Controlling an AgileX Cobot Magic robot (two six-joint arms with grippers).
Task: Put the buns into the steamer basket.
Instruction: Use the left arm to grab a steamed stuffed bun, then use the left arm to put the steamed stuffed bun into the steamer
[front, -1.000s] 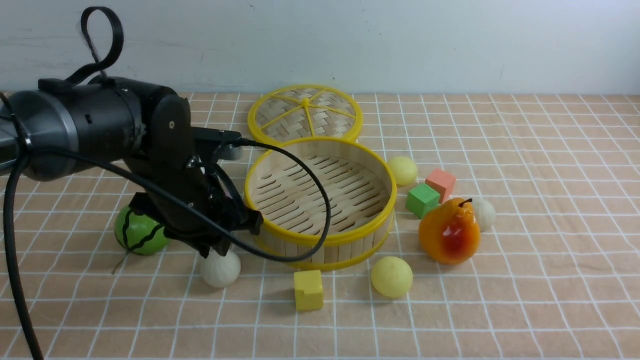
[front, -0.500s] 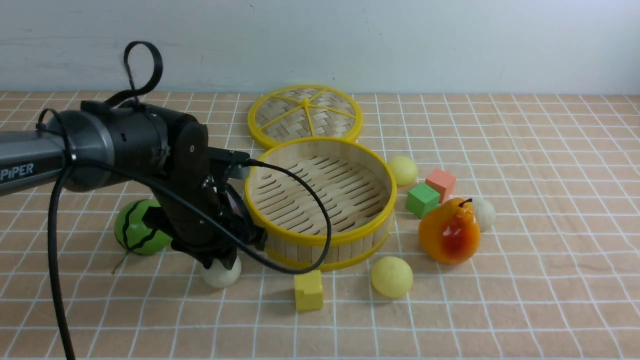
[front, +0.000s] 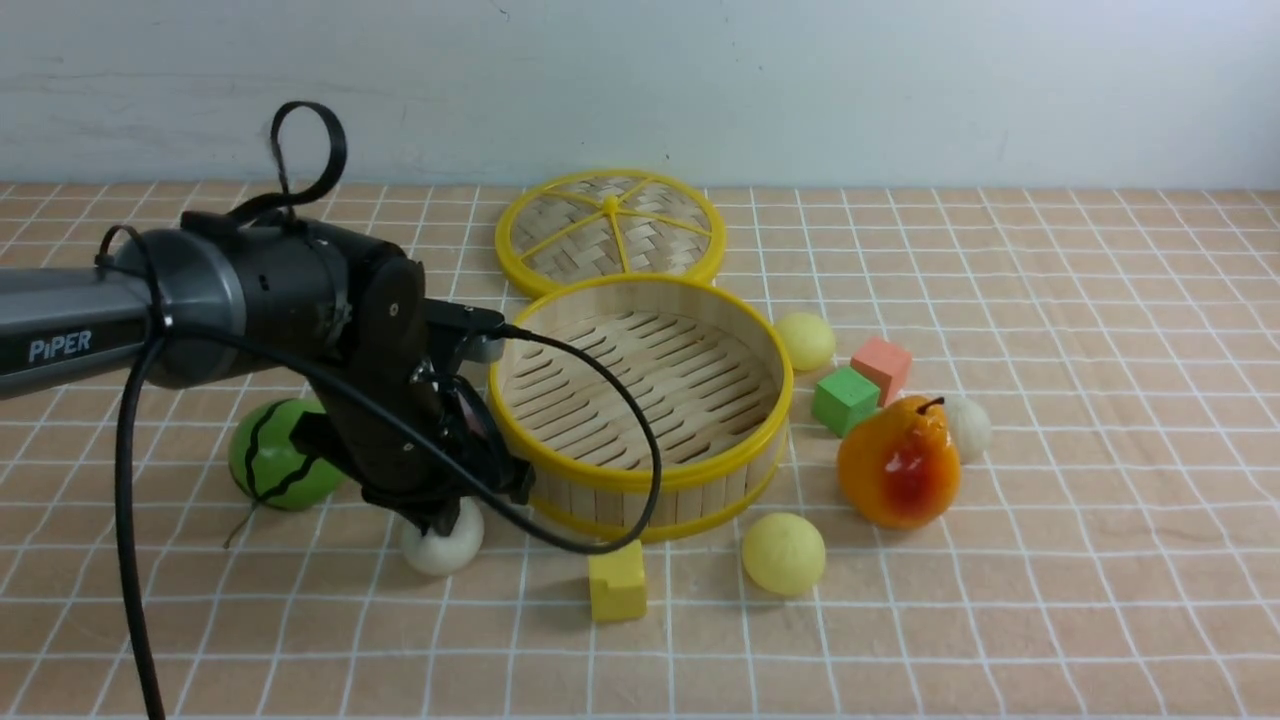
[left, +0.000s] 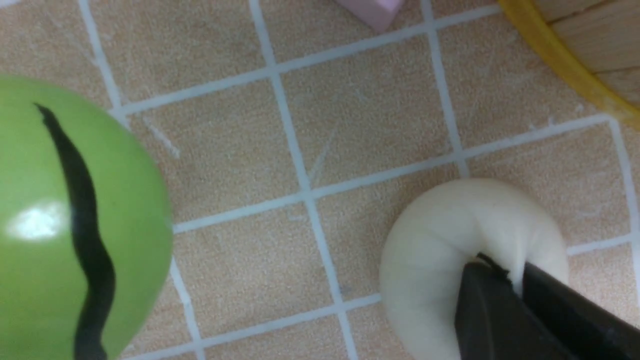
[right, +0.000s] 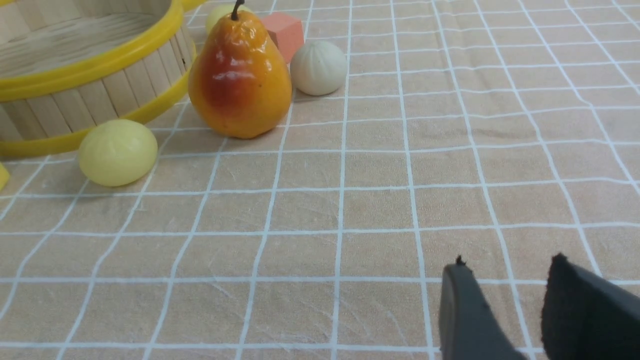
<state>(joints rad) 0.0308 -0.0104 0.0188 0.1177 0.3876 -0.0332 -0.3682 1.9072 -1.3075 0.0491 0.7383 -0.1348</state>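
Front view of a tiled table. Low in the frame, left of centre, the near off-white bun rests on the table just outside the front-left wall of the steamer basket. The left gripper bears down on its crown. In the left wrist view its black fingers are almost together, pinching a fold of the bun, and the surface dimples around them.

Judging by that dent, the buns are soft, light and matte rather than slippery. A gentle pinch across the top or the widest part should hold; a hard squeeze may crush one or pop it loose.

Each bun is a small rounded ball with faint pleats.

The near pale yellow bun lies low and right of centre, in front of the basket. The right gripper, seen only in its wrist view at lower right, has its fingers apart and holds nothing.

The basket at mid-frame is empty, its slatted floor bare. To its right, the far off-white bun peeks from behind a glossy orange pear. Higher up, the far pale yellow bun sits beside the basket's right rim.
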